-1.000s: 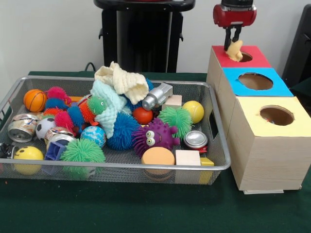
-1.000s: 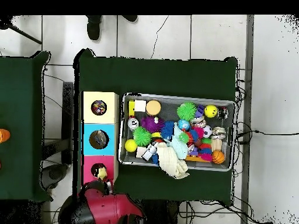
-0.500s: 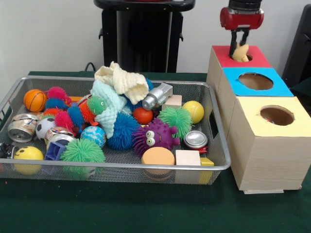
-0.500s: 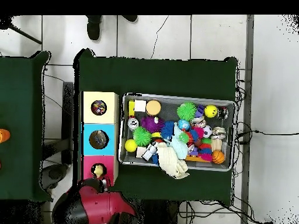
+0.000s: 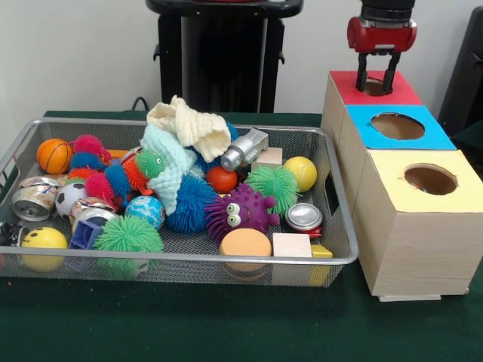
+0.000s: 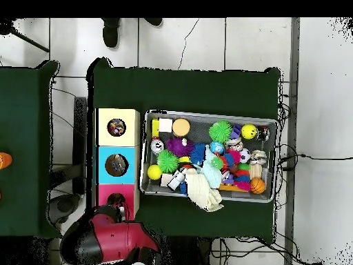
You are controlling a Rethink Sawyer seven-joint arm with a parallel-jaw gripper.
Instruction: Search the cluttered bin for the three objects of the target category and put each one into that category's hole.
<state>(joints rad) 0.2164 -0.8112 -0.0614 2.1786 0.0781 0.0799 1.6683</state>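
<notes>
At the far left of the front view the bin [image 5: 189,124] takes up most of the frame, its mesh floor crowded: a basketball [image 5: 54,155] in the upper left corner, a crushed can [image 5: 34,197] below it, a smiley ball [image 5: 43,240] at the lower left beside a green spiky ball [image 5: 127,234]. Toward the middle, a cream cloth [image 5: 192,124] lies heaped on a pale blue one [image 5: 170,167], with a blue spiky ball [image 5: 190,204] under them and a purple spiky toy with eyes [image 5: 241,212] just right of that. A silver bottle [image 5: 244,148] tilts above a wooden cube [image 5: 268,158]; a yellow ball [image 5: 301,172] sits near the right wall. No tiger-striped toy can be made out in the pile. Right of the bin stand three boxes in a row, yellow-topped [image 5: 424,181] lowest, blue-topped [image 5: 397,126] in the middle, red-topped [image 5: 373,89] at the upper right. Over the red one's hole hangs the gripper [image 5: 376,81], fingers spread and nothing between them.
</notes>
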